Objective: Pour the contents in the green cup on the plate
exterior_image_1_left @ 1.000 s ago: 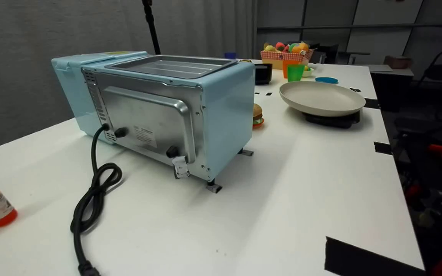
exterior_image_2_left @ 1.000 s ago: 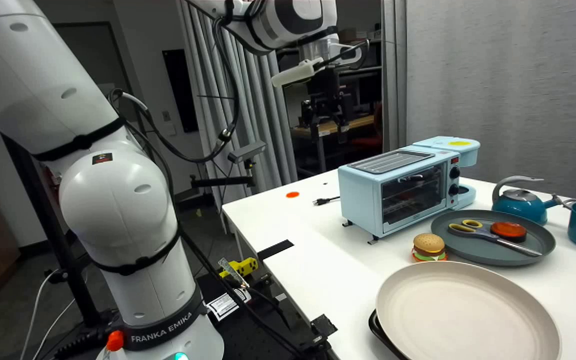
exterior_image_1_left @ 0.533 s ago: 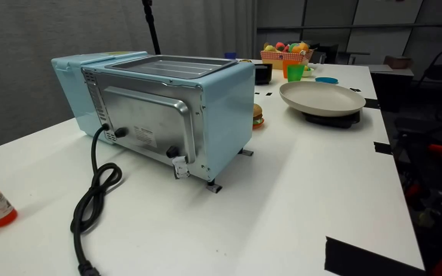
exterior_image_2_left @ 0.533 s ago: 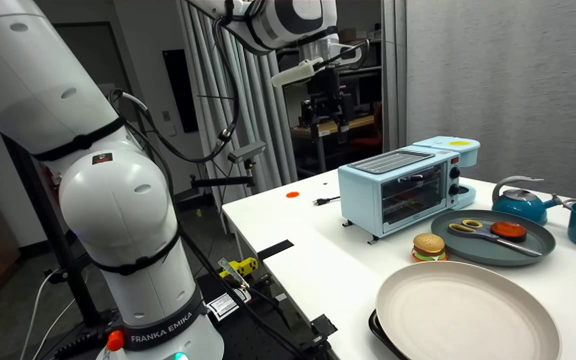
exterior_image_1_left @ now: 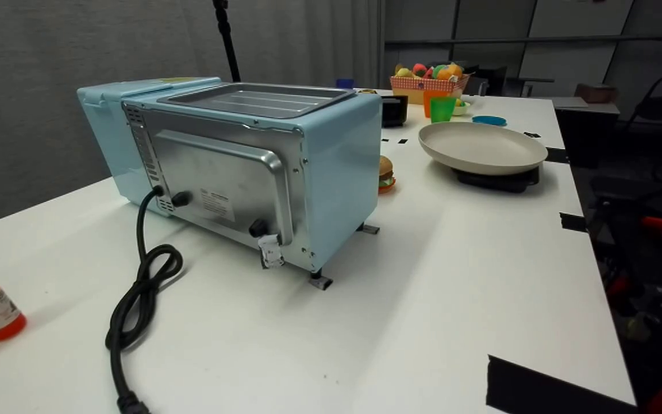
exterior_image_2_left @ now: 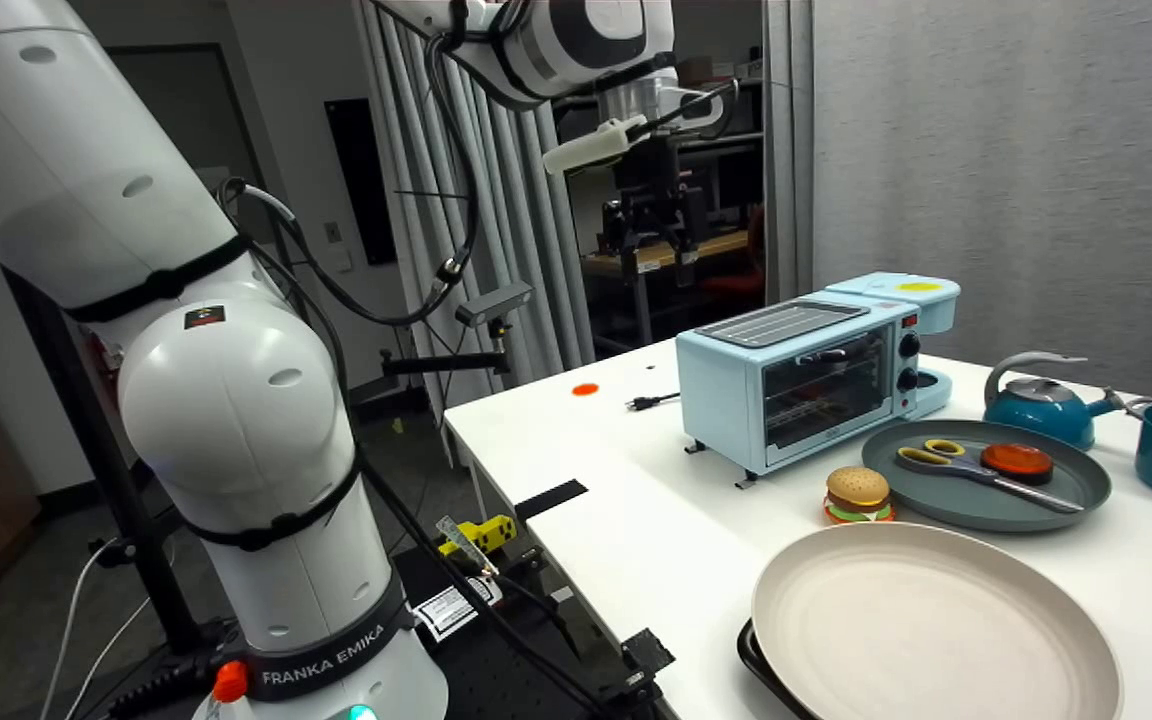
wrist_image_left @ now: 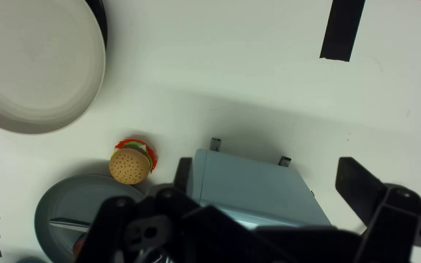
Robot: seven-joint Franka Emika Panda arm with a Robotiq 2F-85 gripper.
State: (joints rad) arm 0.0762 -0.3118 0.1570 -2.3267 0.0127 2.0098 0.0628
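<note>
Wrist view, left to right: beige plate (wrist_image_left: 35, 65), left of the toaster (wrist_image_left: 261, 190); toy burger (wrist_image_left: 129, 165), left of it, nearer; fingers (wrist_image_left: 356, 186), wide apart, toaster visible between them. In an exterior view, the green cup (exterior_image_1_left: 441, 109) stands upright on the desk (exterior_image_1_left: 480, 276), beyond and right of the toaster.

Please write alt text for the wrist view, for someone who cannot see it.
An open, empty gripper hangs over a white table, with a cropped beige plate at upper left and, lower down, a toy burger, grey plate and light blue toaster oven.
</note>
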